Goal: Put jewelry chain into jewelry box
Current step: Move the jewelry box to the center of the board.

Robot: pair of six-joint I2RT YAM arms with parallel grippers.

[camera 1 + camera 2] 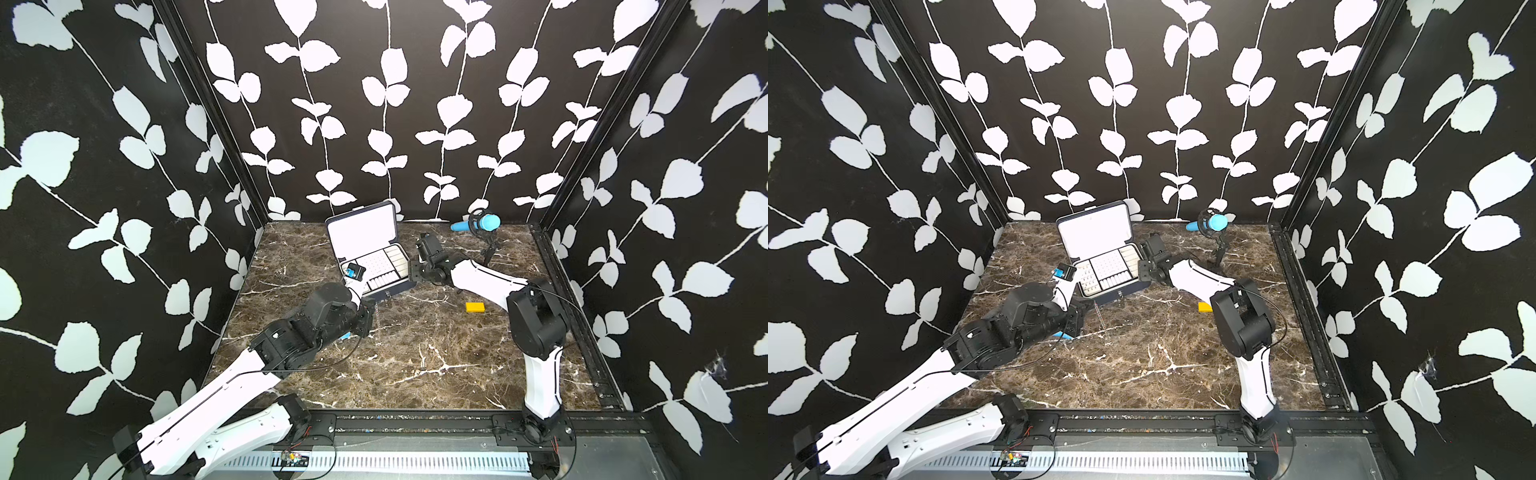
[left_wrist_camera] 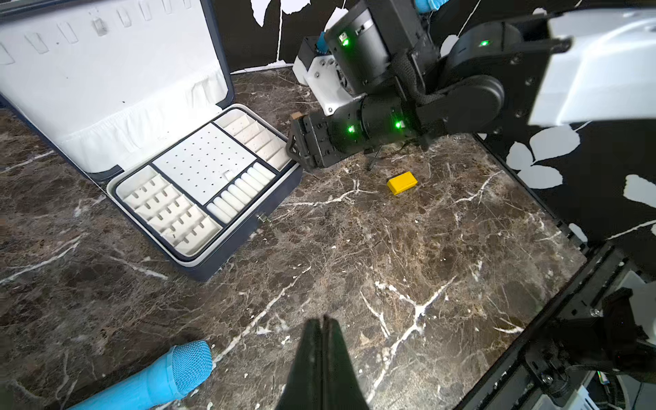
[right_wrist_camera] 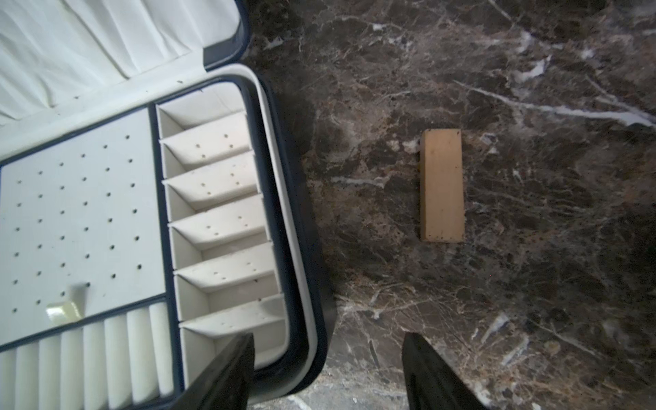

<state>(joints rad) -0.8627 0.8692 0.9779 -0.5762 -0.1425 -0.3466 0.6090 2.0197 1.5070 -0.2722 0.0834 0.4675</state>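
Table is the biggest risk. It lies below the tips of the left gripper, and a chain dropped there would need picking up off busy, veined marble.

The box comes next. It stands open ahead of those tips and off to one side, with the lid upright and nothing showing in the tray. Its near wall sits between the tips and the tray, so a low carry could drag hanging links against the rim and leave them draped outside.

The right gripper has its jaws well apart and empty. One finger is over the tray's end slots and the other over bare table, straddling the box's side wall. I judge that a downward slip there could shove the box just as the load arrives.

The wooden block ahead of those open jaws and the yellow block ahead of the left tips look clear of the path.

The left jaws are pressed fully together. In a top view the chain appears to dangle from their tips, though the left wrist view does not show it. A pinch on so few links could slip, and a swing could miss the narrow slots.
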